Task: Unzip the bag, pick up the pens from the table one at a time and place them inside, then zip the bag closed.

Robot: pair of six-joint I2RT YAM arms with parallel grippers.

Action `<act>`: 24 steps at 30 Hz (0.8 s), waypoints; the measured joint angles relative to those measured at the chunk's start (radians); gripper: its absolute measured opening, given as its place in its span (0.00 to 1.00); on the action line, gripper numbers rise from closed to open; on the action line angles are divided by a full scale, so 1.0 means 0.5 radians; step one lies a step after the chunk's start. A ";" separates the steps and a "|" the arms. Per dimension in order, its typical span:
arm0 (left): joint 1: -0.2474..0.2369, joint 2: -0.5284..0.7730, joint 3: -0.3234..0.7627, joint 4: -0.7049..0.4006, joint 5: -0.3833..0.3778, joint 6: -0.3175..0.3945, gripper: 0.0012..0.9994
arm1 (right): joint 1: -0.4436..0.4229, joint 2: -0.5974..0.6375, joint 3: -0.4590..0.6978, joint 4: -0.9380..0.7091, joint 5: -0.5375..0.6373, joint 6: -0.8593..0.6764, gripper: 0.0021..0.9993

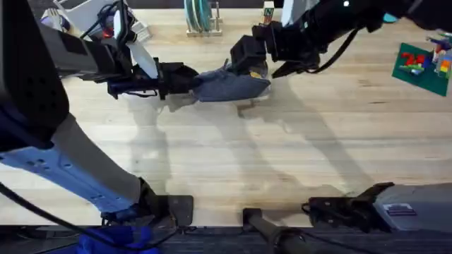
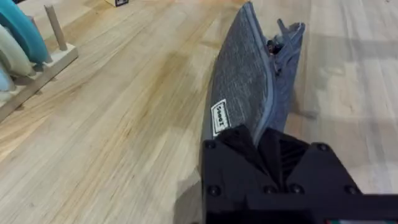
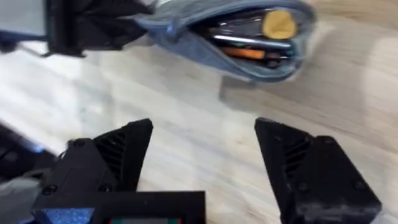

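The blue-grey bag (image 1: 229,85) hangs just above the table (image 1: 233,162), casting a shadow beneath it. My left gripper (image 1: 185,79) is shut on its left end; in the left wrist view the fabric of the bag (image 2: 245,87) is pinched at my left gripper (image 2: 264,140). My right gripper (image 1: 256,65) is at the bag's right end and open (image 3: 202,134), holding nothing. That end of the bag (image 3: 205,46) gapes open. Inside lie an orange pen (image 3: 245,53), a silvery pen (image 3: 239,28) and a round yellow end (image 3: 278,23).
A wooden rack with plates (image 1: 201,17) stands at the back centre, left of the bag in the left wrist view (image 2: 25,50). A green baseplate with toy bricks (image 1: 424,63) lies at the far right. Bare wood stretches in front of the bag.
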 joint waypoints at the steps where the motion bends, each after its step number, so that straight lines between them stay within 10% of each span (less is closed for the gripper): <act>1: 0.000 0.000 0.000 0.000 0.000 0.000 0.04 | 0.005 0.000 0.014 -0.022 0.053 0.008 1.00; 24: 0.000 0.000 0.000 -0.001 0.000 0.000 0.04 | 0.202 -0.056 0.222 -0.358 0.539 0.045 1.00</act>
